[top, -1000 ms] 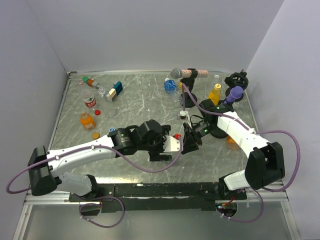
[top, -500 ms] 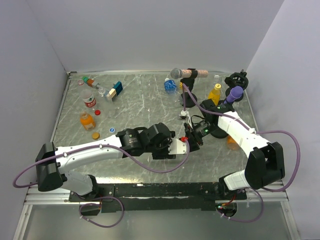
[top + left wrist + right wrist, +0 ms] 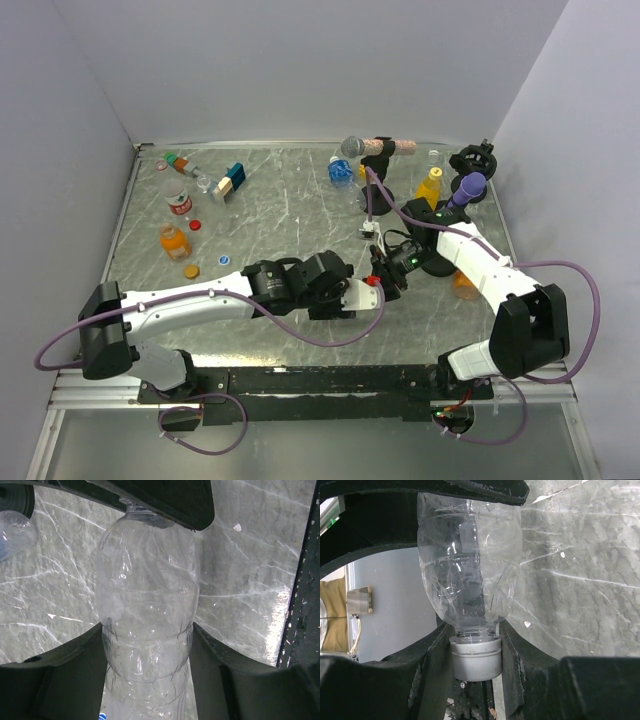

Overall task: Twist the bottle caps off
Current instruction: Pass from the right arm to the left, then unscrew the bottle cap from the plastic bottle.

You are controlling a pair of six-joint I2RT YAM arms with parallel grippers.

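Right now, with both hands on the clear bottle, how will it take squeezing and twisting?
The clear bottle looks empty and creased: probably light and easily crushed. Its smooth wall may slip in the left hand if the right hand, closed on the white cap, twists.

L gripper (image 3: 367, 289) now clamped on the bottle (image 3: 147, 580).
Vs 1 s ago: L arm (image 3: 190, 298) reaches further toward the R arm (image 3: 480, 265), its shoulder link swung inward w/ it, so the gap to the clear bottle is gone. Jaws, wide apart before, are now pinched in on both sides of the bottle's body, fingers (image 3: 65, 670) touching the plastic. Most of the reach and the closing came in the first half sec; since then only a slight nudge.
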